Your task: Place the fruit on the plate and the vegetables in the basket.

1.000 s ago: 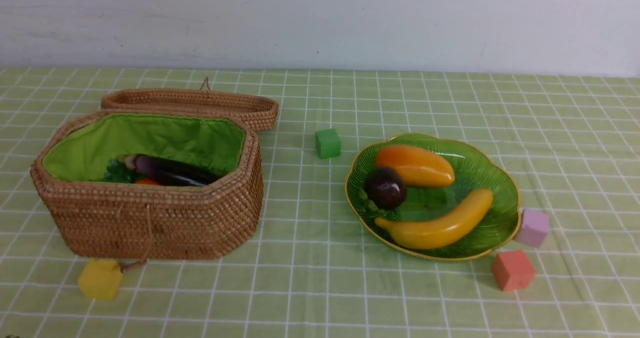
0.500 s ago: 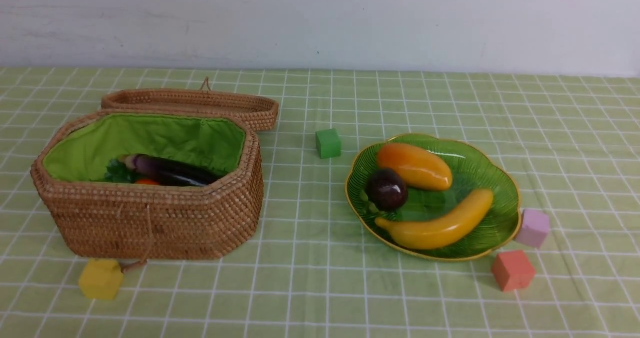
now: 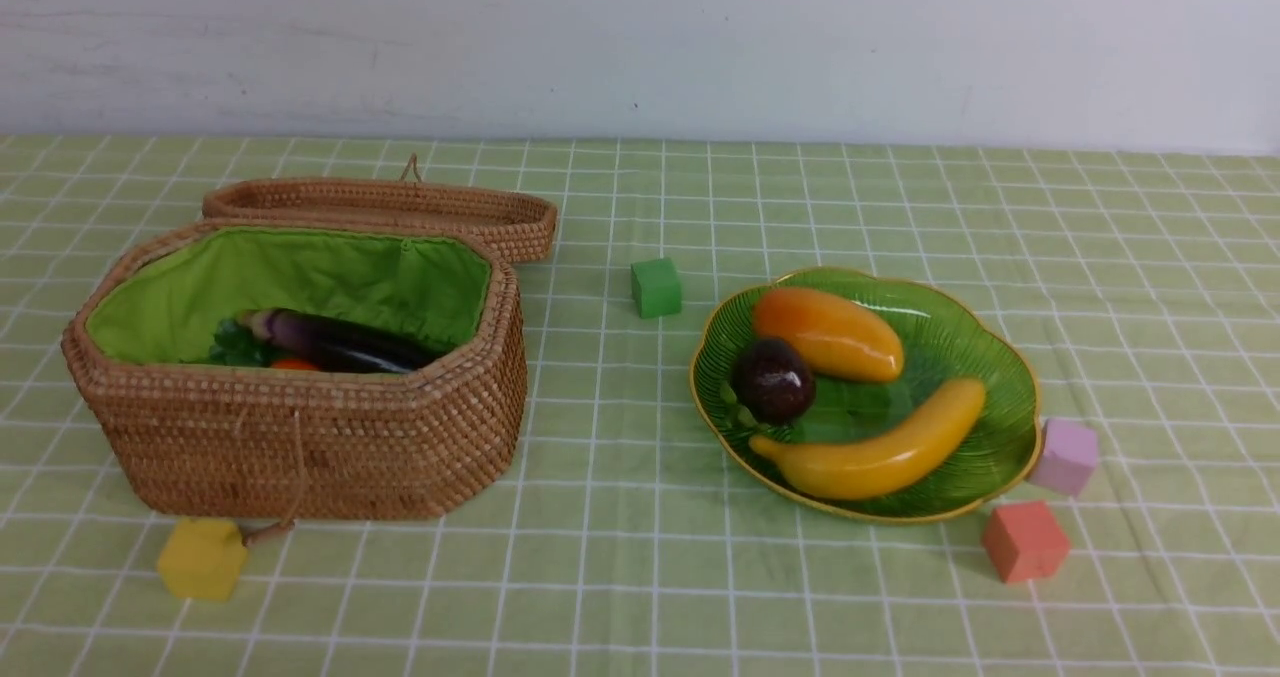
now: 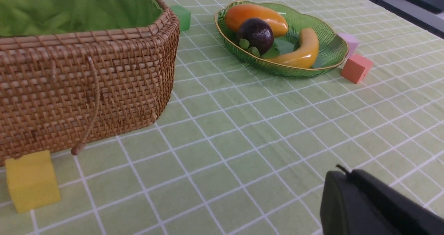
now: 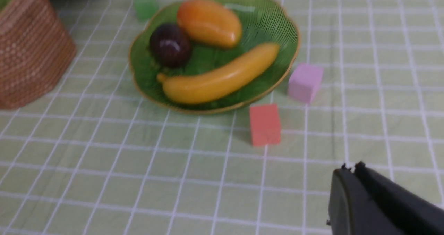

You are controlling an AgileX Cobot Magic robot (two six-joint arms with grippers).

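Observation:
The green ribbed plate (image 3: 1000, 377) sits right of centre and holds the fruit: an orange mango (image 3: 828, 334), a dark purple mangosteen (image 3: 773, 380) and a yellow banana (image 3: 880, 447). The wicker basket (image 3: 300, 437) stands at the left with its lid (image 3: 380, 207) laid open behind. Inside it lie the vegetables: a purple eggplant (image 3: 335, 342), green leaves (image 3: 235, 345) and a bit of red-orange carrot (image 3: 293, 364). Neither arm shows in the front view. My left gripper (image 4: 348, 174) is shut and empty over bare cloth near the basket (image 4: 86, 72). My right gripper (image 5: 351, 168) is shut and empty, near the plate (image 5: 277, 23).
Four small cubes lie on the checked green cloth: a green cube (image 3: 655, 287) between basket and plate, a pink cube (image 3: 1065, 454) and a red cube (image 3: 1025, 540) at the plate's right front, and a yellow cube (image 3: 200, 557) at the basket's front left corner.
The mangosteen and mango have shifted slightly on the plate and settled. Nothing else has moved.

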